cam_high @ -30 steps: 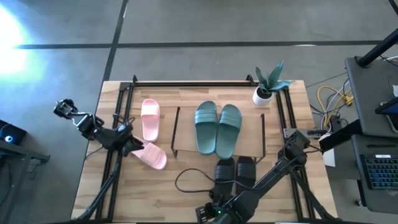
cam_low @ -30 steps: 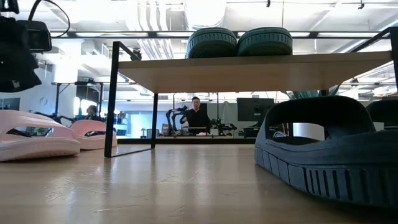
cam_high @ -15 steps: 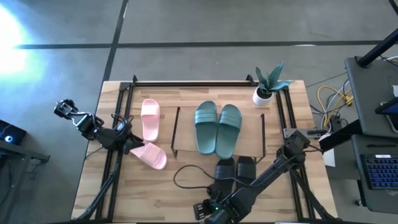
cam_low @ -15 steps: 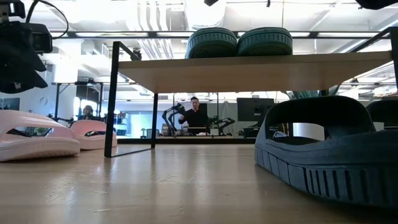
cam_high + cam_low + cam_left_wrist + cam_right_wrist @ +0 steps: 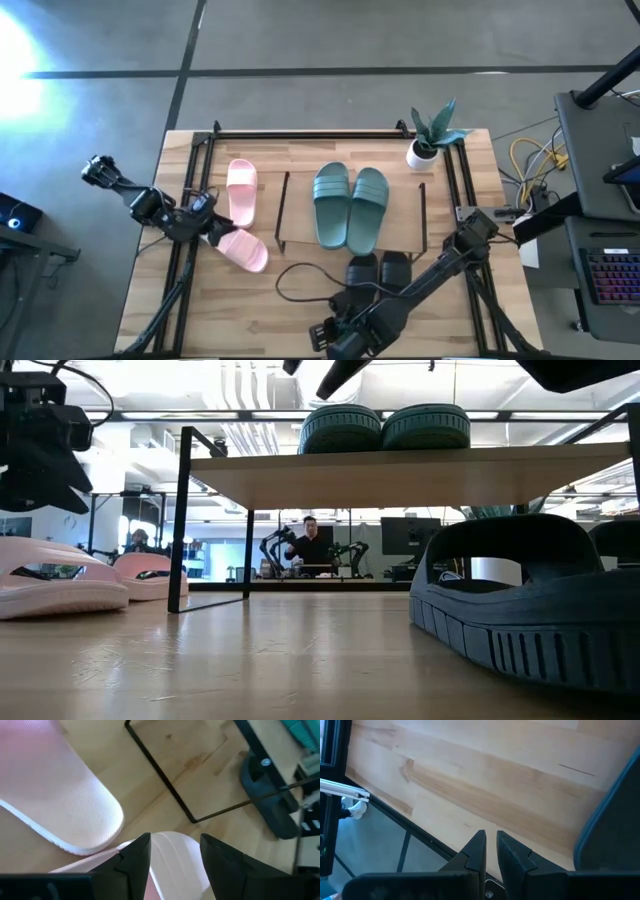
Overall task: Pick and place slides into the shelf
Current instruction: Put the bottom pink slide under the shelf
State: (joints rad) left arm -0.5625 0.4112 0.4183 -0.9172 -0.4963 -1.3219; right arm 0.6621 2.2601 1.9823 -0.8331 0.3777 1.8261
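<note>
Two ribbed teal slides (image 5: pixel 350 206) sit atop the light-wood shelf (image 5: pixel 300 243). The left gripper (image 5: pixel 172 857) straddles a rubbery pink slide (image 5: pixel 240 248), fingers parted; the right gripper (image 5: pixel 491 851) is nearly closed, empty.

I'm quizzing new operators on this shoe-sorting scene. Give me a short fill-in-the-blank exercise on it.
1. The pair on the shelf board is coloured ____.
2. The left gripper hangs with open fingers over a ____ slide.
3. The black slides lie on the ____, not the shelf.

Missing words: teal-green; pink; table
</note>
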